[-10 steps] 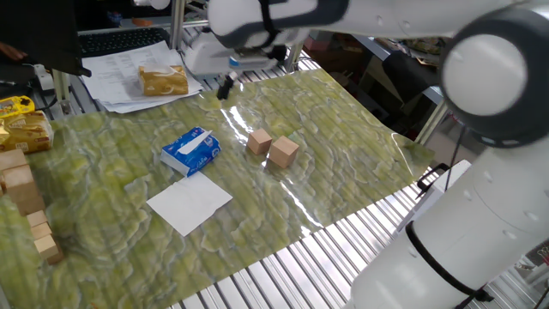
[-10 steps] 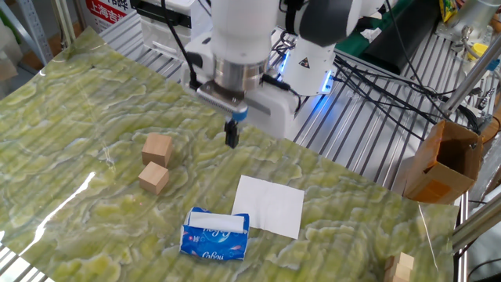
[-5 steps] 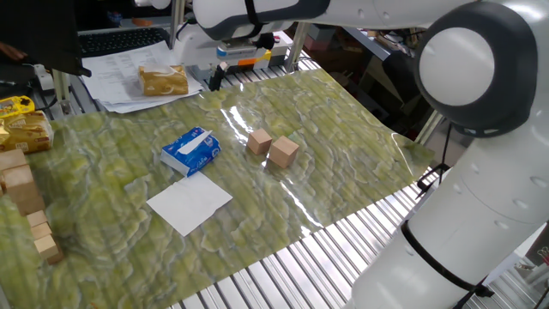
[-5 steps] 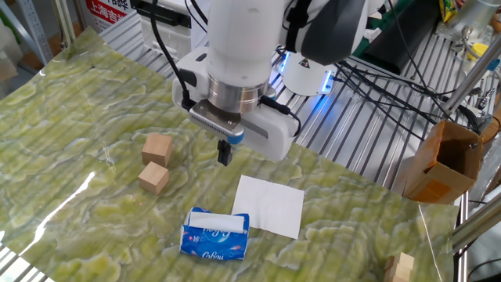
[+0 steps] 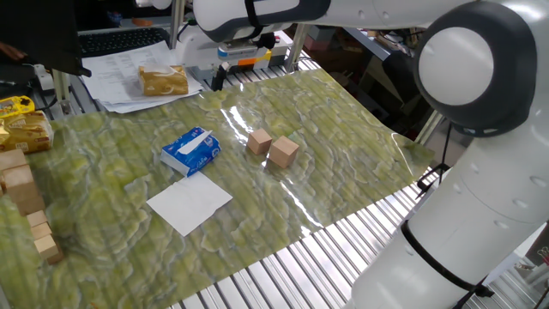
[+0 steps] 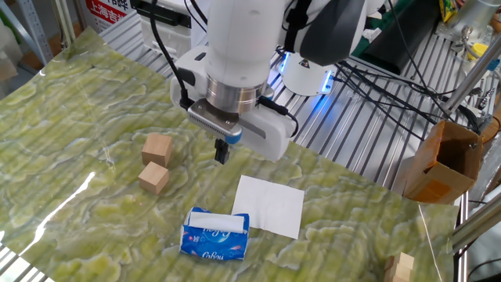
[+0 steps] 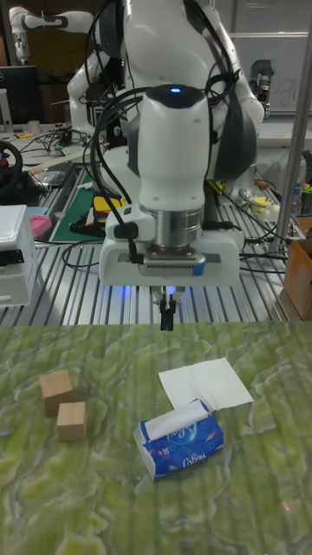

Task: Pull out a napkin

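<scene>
A blue-and-white tissue pack [image 6: 216,236] lies on the green mat [image 6: 70,110]. The napkin [image 6: 221,223] shows only as a white strip in the pack's top slot, also visible in the tall fixed view [image 7: 172,422]. My gripper [image 6: 221,151] hangs above the mat beyond the pack, well apart from it. Its fingers are pressed together with nothing between them. In the tall fixed view the gripper [image 7: 166,317] sits above and behind the pack [image 7: 180,442]; in one fixed view the gripper [image 5: 216,79] is near the mat's far edge, away from the pack [image 5: 190,151].
A flat white square sheet [image 6: 271,205] lies beside the pack. Two wooden cubes [image 6: 156,147] [image 6: 154,178] stand to the left. A brown cardboard box [image 6: 442,160] is off the mat at right. In one fixed view, papers and a yellow packet [image 5: 163,81] line the far side and more wooden blocks sit at the left edge.
The gripper, still shut, has shifted forward from my base, slightly nearer the pack, mostly over the first half second. The pack, sheet and cubes have not moved.
</scene>
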Action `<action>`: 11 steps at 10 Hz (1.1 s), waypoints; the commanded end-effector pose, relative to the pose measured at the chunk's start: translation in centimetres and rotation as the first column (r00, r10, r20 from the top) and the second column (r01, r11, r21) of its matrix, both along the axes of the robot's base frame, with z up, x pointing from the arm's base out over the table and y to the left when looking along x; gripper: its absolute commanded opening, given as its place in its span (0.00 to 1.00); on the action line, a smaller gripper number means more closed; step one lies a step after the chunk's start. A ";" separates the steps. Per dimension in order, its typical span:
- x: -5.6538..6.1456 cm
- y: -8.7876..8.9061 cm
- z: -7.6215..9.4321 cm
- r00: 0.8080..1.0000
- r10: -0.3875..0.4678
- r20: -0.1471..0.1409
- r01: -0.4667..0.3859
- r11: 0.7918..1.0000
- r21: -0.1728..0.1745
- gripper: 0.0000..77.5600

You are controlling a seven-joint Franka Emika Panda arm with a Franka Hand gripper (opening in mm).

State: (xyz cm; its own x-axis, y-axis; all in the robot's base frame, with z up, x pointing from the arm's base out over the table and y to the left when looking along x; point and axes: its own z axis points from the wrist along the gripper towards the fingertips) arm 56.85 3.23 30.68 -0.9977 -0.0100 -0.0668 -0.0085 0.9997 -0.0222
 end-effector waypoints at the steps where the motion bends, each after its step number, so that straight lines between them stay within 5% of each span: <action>1: 0.1 0.0 0.1 1.000 0.011 -0.003 -0.011 1.000 -0.001 0.00; 4: 0.1 0.0 0.1 1.000 -0.010 -0.006 0.011 1.000 0.020 0.00; 6: 0.1 0.0 0.1 0.998 -0.015 -0.057 0.016 1.000 0.010 0.00; 9: 0.1 0.0 0.1 0.998 -0.023 -0.055 0.022 1.000 -0.007 0.00; 11: 0.1 0.0 0.1 0.994 -0.003 -0.114 0.001 1.000 -0.011 0.00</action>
State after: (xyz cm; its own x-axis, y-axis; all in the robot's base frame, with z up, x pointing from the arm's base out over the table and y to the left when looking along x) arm 56.85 3.23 30.64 -1.0000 0.0079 -0.0009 0.0079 0.9996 -0.0287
